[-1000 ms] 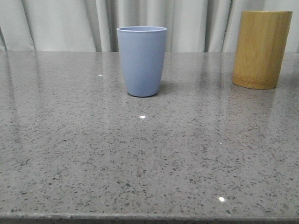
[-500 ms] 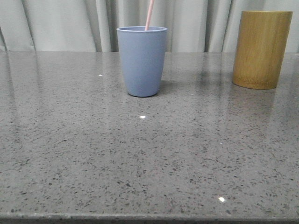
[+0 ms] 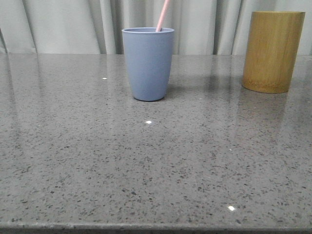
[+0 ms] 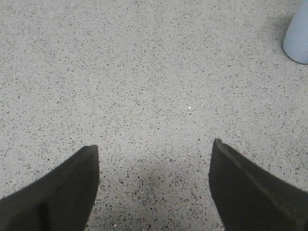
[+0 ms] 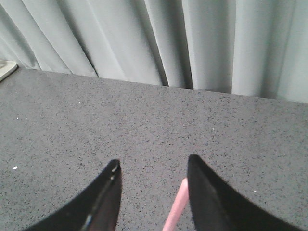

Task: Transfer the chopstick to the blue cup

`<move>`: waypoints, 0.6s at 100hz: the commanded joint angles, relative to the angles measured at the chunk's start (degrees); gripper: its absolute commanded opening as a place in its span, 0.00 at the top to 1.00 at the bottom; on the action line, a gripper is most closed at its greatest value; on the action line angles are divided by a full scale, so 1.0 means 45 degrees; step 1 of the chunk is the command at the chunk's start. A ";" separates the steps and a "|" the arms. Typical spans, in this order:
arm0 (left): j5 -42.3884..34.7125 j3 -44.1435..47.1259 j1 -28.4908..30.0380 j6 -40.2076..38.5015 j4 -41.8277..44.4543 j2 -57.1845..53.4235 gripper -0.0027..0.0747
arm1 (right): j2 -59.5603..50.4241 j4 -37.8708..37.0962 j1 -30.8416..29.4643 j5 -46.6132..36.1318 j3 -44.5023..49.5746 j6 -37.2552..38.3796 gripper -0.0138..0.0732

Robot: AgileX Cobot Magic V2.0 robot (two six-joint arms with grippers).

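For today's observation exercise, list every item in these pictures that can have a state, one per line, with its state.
blue cup: upright on the table, holding a chopstick.
pink chopstick: standing in the blue cup, leaning right, top out of the front view.
bamboo holder: upright, apart from the cup; contents not visible.
left pincer: open, empty, over bare table.
right pincer: open; the chopstick sits between its fingers, contact unclear.

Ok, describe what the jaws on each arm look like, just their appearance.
Only the fingertips show, in the wrist views. The left gripper has two broad, matte black jaws, wedge-shaped and tapering to blunt points. The right gripper has the same black tapered jaws, narrower at the tips; one carries a thin pale seam line along its inner edge. No cables, labels or arm links are visible.
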 commanded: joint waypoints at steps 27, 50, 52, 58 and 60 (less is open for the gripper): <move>-0.0747 -0.0357 0.0024 -0.0129 -0.0085 -0.0044 0.35 | -0.0645 -0.0109 -0.0052 -0.1023 -0.0390 -0.1006 0.38; -0.0747 -0.0357 0.0024 -0.0129 -0.0085 -0.0044 0.35 | -0.1580 -0.0992 -0.0575 -0.0436 -0.0405 -0.1351 0.38; -0.0747 -0.0357 0.0024 -0.0129 -0.0085 -0.0044 0.35 | -0.1699 -0.1078 -0.0711 -0.0251 -0.0405 -0.1351 0.38; -0.0747 -0.0357 0.0024 -0.0129 -0.0085 -0.0044 0.35 | -0.2006 -0.1336 -0.1160 0.0327 -0.0405 -0.1351 0.38; -0.0747 -0.0357 0.0024 -0.0129 -0.0085 -0.0044 0.35 | -0.2125 -0.1474 -0.1316 0.0557 -0.0405 -0.1351 0.38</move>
